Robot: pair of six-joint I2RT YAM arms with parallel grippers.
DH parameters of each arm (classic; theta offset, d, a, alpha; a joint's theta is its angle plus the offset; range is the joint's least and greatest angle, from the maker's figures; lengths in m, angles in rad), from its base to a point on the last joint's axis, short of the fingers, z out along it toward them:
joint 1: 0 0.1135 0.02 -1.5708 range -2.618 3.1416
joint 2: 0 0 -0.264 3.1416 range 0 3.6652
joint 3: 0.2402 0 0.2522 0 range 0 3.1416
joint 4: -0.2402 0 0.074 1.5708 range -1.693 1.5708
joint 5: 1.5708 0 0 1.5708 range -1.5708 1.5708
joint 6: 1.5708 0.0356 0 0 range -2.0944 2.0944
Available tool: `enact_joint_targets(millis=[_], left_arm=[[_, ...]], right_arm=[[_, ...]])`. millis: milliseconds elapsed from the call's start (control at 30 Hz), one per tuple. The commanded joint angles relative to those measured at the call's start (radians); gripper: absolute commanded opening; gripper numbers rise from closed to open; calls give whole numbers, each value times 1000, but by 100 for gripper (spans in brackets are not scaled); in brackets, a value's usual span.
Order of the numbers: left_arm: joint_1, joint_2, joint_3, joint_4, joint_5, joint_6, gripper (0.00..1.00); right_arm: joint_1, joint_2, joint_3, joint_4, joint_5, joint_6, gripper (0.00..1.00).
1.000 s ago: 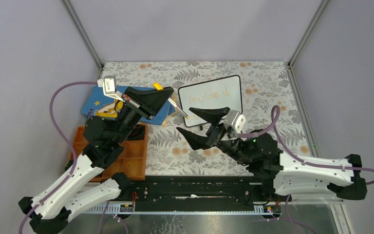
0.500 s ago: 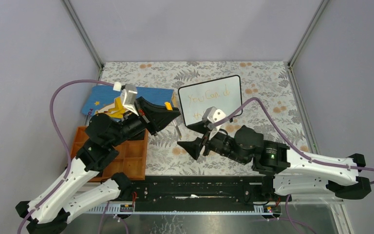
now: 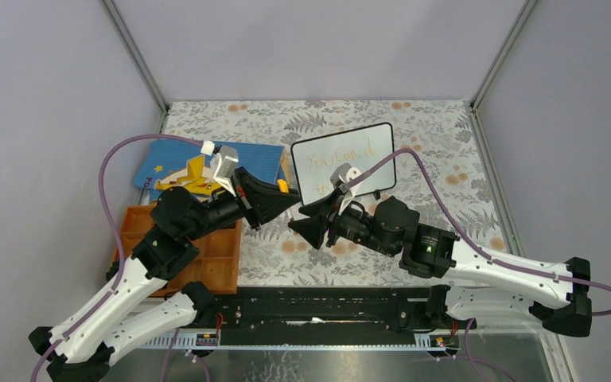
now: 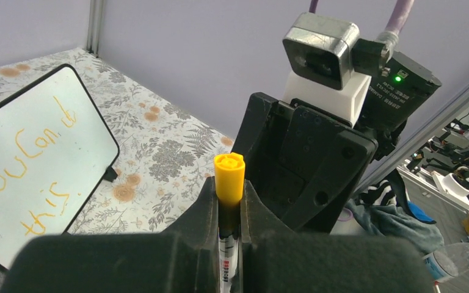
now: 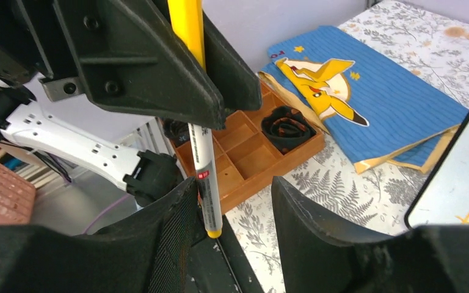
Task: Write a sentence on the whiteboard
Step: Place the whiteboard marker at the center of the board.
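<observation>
The whiteboard [image 3: 378, 159] lies at the back of the table. The sentence [image 3: 340, 155] in orange reads "You Can do this" [image 4: 30, 140] on two lines. My left gripper [image 3: 290, 199] is shut on a white marker [image 4: 228, 177] with a yellow cap, held in front of the board. Facing it, my right gripper [image 3: 298, 217] stands open. In the right wrist view the marker's lower end [image 5: 204, 165] hangs between the right gripper's [image 5: 235, 189] fingers. It touches the left finger [image 5: 177, 213] and a gap separates it from the right one.
A folded blue cloth with a yellow cartoon character lies left of the board. An orange wooden compartment tray [image 3: 207, 255] sits at the front left, with a black coiled item [image 5: 287, 125] in one compartment. Metal frame posts and grey walls close off the back corners.
The left gripper has carried the marker away from the board, forward and to the right. The right gripper has swung left to meet it and its jaws have narrowed around the marker's end.
</observation>
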Motion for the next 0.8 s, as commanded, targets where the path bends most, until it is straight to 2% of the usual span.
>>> enact_joint_targets(millis=[0,367,767], left_arm=[[0,-11,-12,60,25,-22,0],[0,-6,-33,75,17,-43,0],[-1,-4,-48,88,15,-49,0]], right_arm=[[-18,-11,-6,152,-99,57,54],[-30,15,-29,215,-100,113,49],[-52,47,-37,247,-127,153,35]])
